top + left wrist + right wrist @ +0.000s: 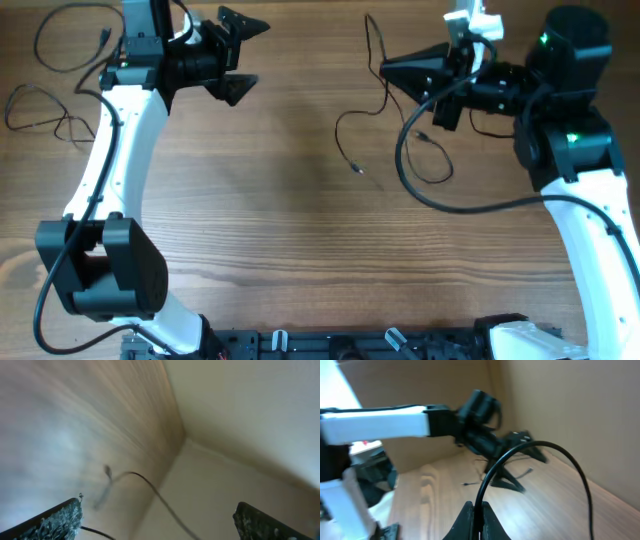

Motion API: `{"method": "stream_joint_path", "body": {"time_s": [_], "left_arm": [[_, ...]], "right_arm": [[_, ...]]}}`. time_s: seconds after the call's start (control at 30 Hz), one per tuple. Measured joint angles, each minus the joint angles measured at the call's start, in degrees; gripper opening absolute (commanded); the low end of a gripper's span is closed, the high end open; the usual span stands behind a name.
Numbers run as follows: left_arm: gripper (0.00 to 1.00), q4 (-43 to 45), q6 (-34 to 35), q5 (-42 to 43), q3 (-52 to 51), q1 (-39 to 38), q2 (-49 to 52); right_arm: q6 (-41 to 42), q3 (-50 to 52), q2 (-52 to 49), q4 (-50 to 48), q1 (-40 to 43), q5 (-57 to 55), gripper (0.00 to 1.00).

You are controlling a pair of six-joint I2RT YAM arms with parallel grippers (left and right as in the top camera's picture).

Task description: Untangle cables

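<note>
Cords sit spread across the wooden table rather than in one knot, as far as the overhead view shows. Two loose loops lie at 10 o'clock beyond the left arm; whether they cross each other I cannot tell. A third cord runs from 12 o'clock down through the right gripper and curls toward centre, ending in a small plug that lies free on the wood. A fourth curl lies at 2 o'clock beneath the right arm, close to that arm's own thicker cable; touching or not is unclear. The right gripper is clenched on the third cord: the right wrist view shows its fingers pressed together with the black strand arching up out of them. The left gripper is released, jaws wide, hovering at 11 o'clock with nothing between them. Its wrist view is blurred but shows one thin strand on the wood ahead. Handling judgement: the cords look very light and limp with some springy curl, so they should drag and flop rather than hold shape, and the thin round jacket may slip in a pinch. Best hold is probably mid-strand just behind a plug, where the thicker end stops slip. Avoid yanking on the plug itself.
</note>
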State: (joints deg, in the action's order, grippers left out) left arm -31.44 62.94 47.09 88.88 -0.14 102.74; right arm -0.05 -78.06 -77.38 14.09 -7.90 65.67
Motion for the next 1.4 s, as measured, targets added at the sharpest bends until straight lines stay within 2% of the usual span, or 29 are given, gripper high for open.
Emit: {"method": "stream_joint_path", "body": {"time_s": [0.17,0.23,0.37,0.47,0.57,0.73,0.87,1.03,1.3,1.4], "left_arm": [[0.99,0.26,12.57,5.44,0.00,-2.58,0.00],[0.93,0.26,17.75,7.65,0.00,-4.02,0.00],[0.91,1.27,23.67,10.47,0.02,-6.08,0.00],[0.90,2.14,25.09,13.97,0.02,-6.73,0.00],[0.79,2.21,25.92,16.83,0.02,-8.31,0.00],[0.78,2.14,26.36,21.42,0.02,-9.84,0.00],[0.82,2.12,26.38,17.51,0.02,-9.01,0.00],[0.84,2.16,26.40,14.01,0.02,-6.38,0.00],[0.80,2.16,30.67,16.52,0.02,-6.86,0.00],[0.72,2.36,32.35,17.53,0.02,-8.26,0.00]], "right_arm": [[0.00,0.00,0.09,-0.11,-4.22,1.20,0.04],[-0.02,0.00,0.09,-0.09,-7.02,0.72,0.04],[-0.26,0.00,0.09,-0.04,-9.51,0.44,0.04],[-0.26,0.00,0.09,-0.04,-9.57,0.24,0.04],[-0.26,0.00,0.09,-0.04,-9.60,0.17,0.05],[-0.33,0.00,0.09,2.25,-9.64,-7.61,0.04],[-0.72,0.00,0.09,4.76,-9.64,-14.99,0.04],[-0.72,0.00,0.09,5.14,-9.64,-18.23,0.04],[-0.20,0.00,0.09,3.74,-10.58,-19.04,0.04],[-0.20,0.00,0.09,3.37,-12.15,-19.06,0.04]]}}
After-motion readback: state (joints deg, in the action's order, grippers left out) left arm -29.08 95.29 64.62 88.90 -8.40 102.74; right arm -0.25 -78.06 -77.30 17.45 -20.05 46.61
